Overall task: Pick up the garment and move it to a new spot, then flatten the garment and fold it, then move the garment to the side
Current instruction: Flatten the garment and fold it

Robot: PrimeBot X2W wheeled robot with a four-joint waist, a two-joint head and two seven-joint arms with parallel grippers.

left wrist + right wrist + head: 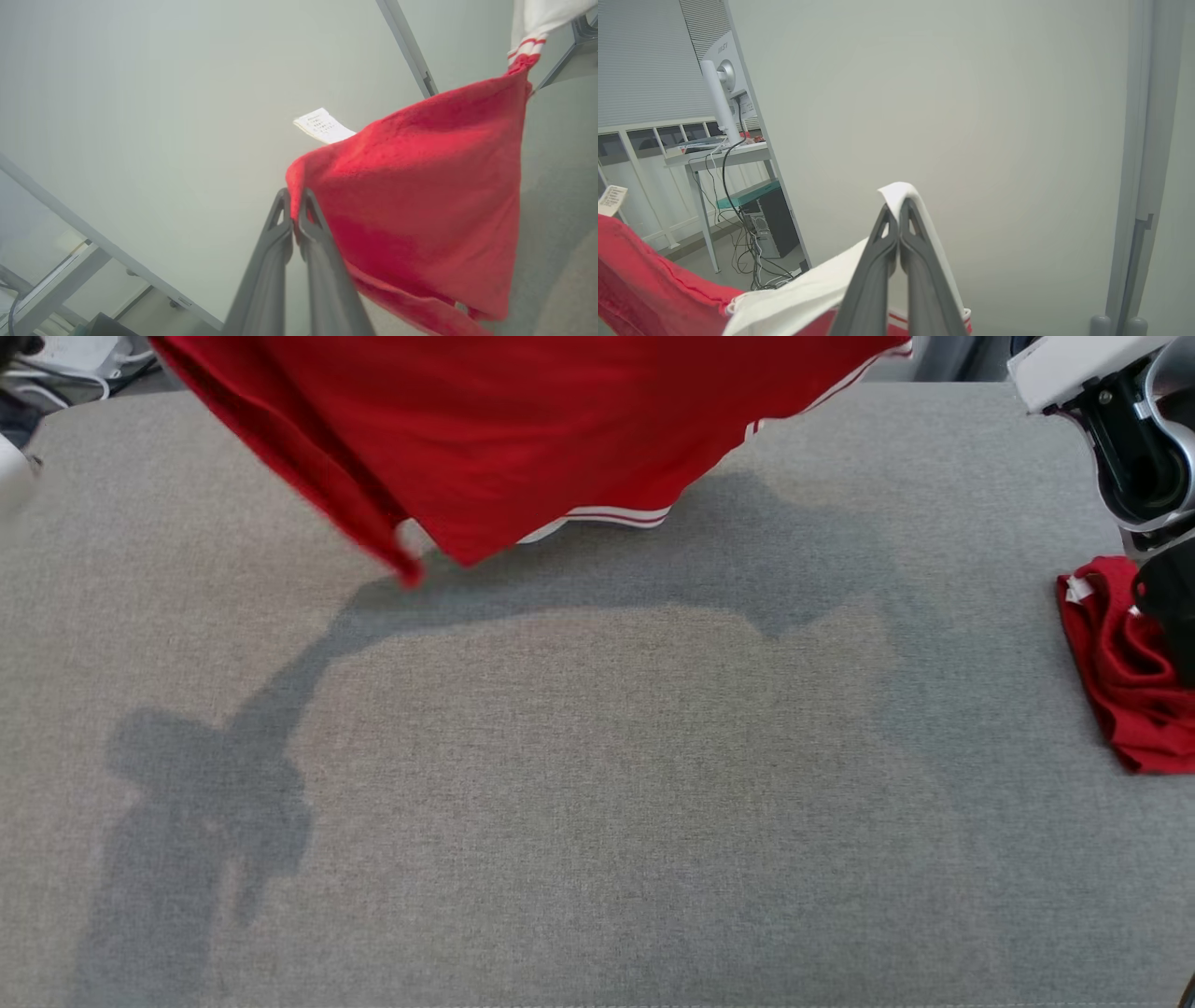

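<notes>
Left gripper [294, 197] tight on fleecy red garment [420, 196]

Bright, even overhead light; soft shadows cast.
Broad soft shadows are thrown on the grey table [597, 859] beneath the red garment [523, 429]; its hanging corner is motion-blurred, and the left wrist view is rendered hazy.

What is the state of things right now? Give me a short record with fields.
garment: red fabric garment with white striped trim, hanging over the table's far side
left gripper: shut on its red edge
right gripper: shut on its white part
table: grey fabric-covered table, garment's shadow on it
other: crumpled red cloth lying at the table's right edge
</notes>
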